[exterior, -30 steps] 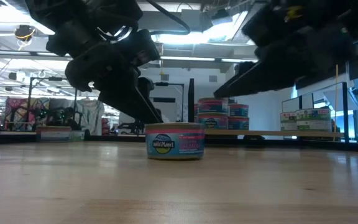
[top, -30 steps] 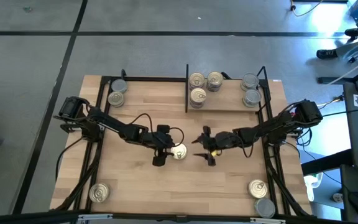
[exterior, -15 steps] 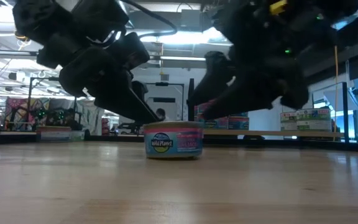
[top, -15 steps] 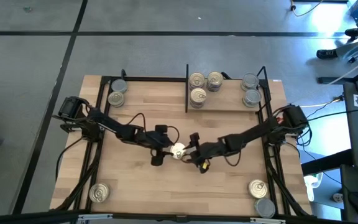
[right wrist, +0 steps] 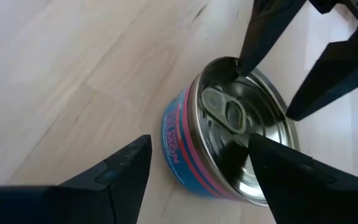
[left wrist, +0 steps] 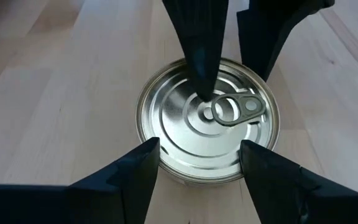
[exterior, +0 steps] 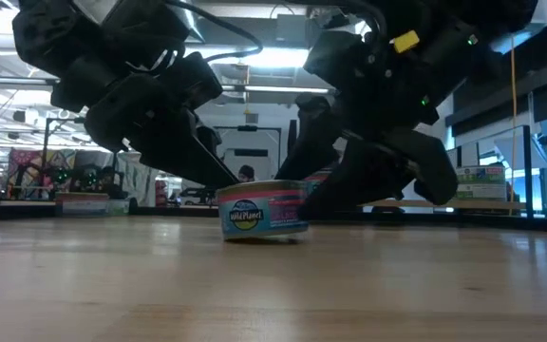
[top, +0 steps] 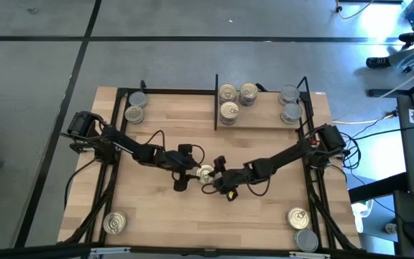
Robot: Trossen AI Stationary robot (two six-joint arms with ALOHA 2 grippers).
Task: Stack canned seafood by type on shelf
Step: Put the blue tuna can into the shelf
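Note:
A blue-and-pink labelled tin (top: 205,173) with a pull-tab lid (left wrist: 207,127) stands in the middle of the wooden table. My left gripper (top: 192,174) is open on the tin's left, its fingers (left wrist: 138,177) straddling the tin's near rim. My right gripper (top: 218,180) is open and comes from the right. One of its fingers (right wrist: 278,174) is over the lid and the other (right wrist: 114,180) is beside the tin, over the table. Other tins (top: 228,111) sit on the shelf (top: 261,121) at the far edge. My left gripper has one fingertip (right wrist: 240,65) at the far edge of the lid's rim and the other at the rim's side; whether they touch, I cannot tell. My right gripper has a fingertip (left wrist: 201,87) down over the lid's middle, beside the pull tab; whether it touches, I cannot tell.
A black bar stands at the shelf's left end. Two tins (top: 136,106) lie at the table's far left corner, with two groups (top: 290,103) on the shelf. Loose tins lie at the near left (top: 114,223) and near right (top: 300,226). Black bars edge the table's sides.
My right gripper has swept toward the table's left and a little down, rolling at the wrist. It has come from just right of the tin to over its lid. My left gripper has tipped down slightly at the tin. Both stay open, and the tin stays where it was.

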